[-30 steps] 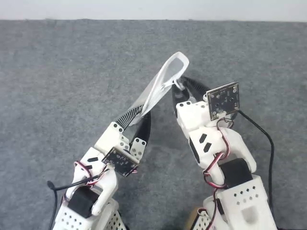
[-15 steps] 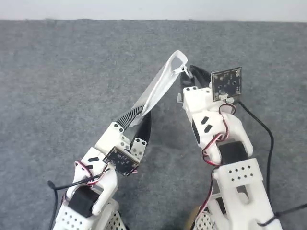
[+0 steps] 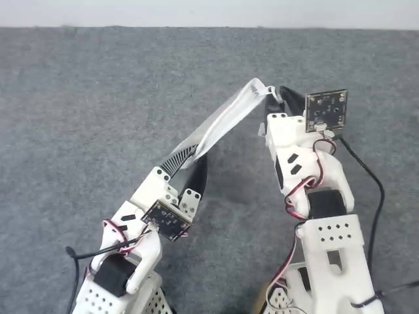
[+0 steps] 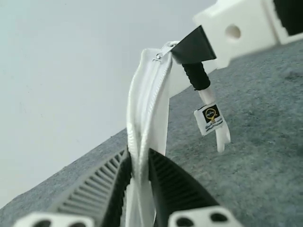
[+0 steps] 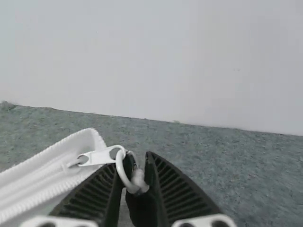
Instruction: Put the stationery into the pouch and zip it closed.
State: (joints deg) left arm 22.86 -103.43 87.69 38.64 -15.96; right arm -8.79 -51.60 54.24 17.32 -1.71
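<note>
High view: pouch (image 3: 226, 121) aloft, clamped in left fingers (image 3: 175, 159); right fingers (image 3: 292, 99) pinching zipper pull (image 5: 100, 155). Risk: pull slipping free under sideways tug.

Pouch (image 3: 226, 121) over table (image 3: 78, 98), left hand (image 3: 191, 156) near end, right hand (image 3: 278, 98) far end

The pull tag (image 4: 210, 119) carries a logo, its print unreadable

left tool (image 3: 188, 154): clamped, aloft | right tool (image 3: 277, 98): clamped, aloft, arm stretched forward
</note>
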